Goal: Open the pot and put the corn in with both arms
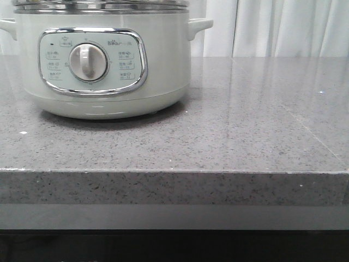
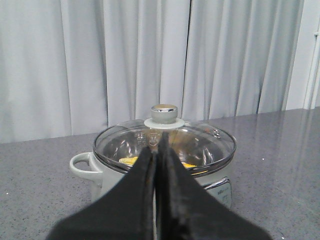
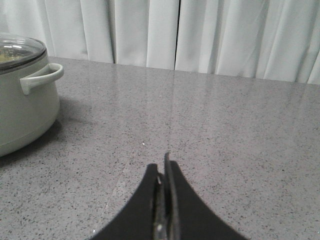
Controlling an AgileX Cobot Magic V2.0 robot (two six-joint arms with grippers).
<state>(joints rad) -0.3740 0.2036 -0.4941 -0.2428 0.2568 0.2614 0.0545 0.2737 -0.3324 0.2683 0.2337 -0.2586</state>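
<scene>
Pot: a large round pale grey-green electric cooker [image 1: 103, 60] stands at the upper left of the front view on a speckled grey stone countertop [image 1: 229, 136], its chrome-framed control panel and white dial facing the camera.
Lid: a steel-rimmed glass lid [image 2: 200, 145] with a pale knob sits closed on the pot at the centre of the left wrist view.
Corn: yellow pieces [image 2: 129, 161], seemingly the corn, show through the glass inside the pot, partly hidden by the gripper.
Left gripper: its black fingers [image 2: 156, 150] are pressed together, empty, held in front of the lid.
Right gripper: its black fingers [image 3: 165, 172] are likewise closed on nothing, over bare countertop at the lower centre of the right wrist view, well apart from the pot.
Backdrop: white pleated curtains [image 3: 225, 35] hang behind.
</scene>
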